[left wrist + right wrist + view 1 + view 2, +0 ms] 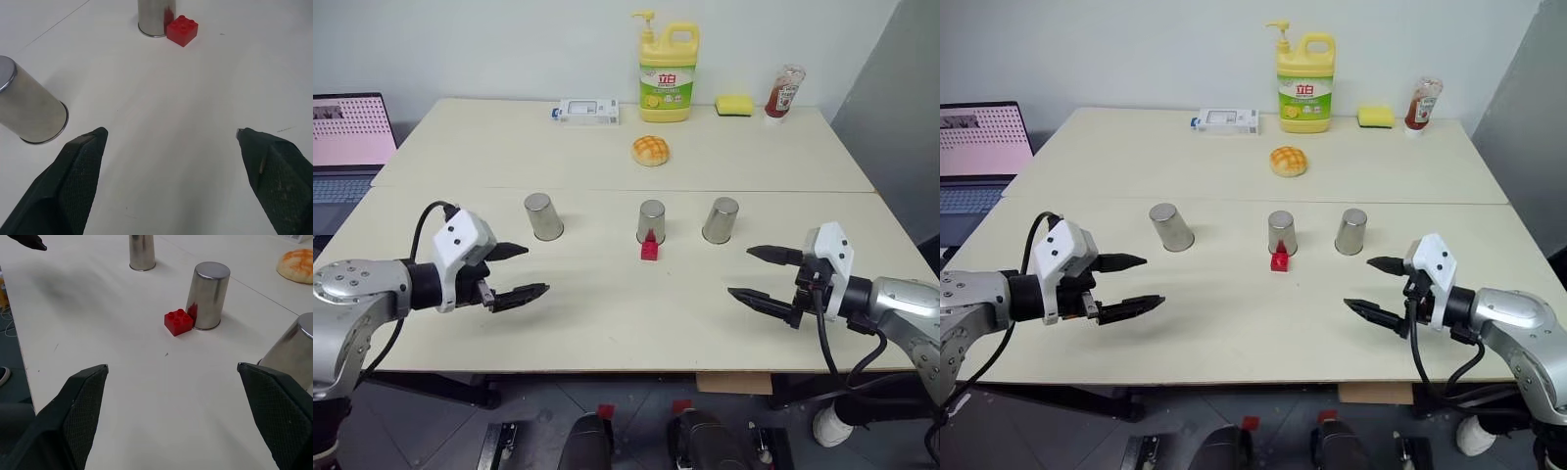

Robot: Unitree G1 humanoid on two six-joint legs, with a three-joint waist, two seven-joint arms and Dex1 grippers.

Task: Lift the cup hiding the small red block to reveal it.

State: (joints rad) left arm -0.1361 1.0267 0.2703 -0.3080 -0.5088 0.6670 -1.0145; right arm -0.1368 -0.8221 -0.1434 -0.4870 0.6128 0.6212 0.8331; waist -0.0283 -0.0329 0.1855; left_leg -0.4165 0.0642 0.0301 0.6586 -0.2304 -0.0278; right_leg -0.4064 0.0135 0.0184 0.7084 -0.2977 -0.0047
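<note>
Bread bun (296,265) beyond 3 cups

We take the middle cup (651,221) as our landmark. The red block (649,250) sits against its near side, touching or almost, so a straight approach from the front meets the block first. To either side there is bare worktop (607,313) before the left cup (543,216) and the right cup (721,219), each well apart from it. Nearer than the block the worktop lies open out to the left end effector (516,271) and right end effector (762,275), both spread wide. Behind the middle cup we see free surface up to the bun (650,150), with the soap bottle (668,70) farther back.
</note>
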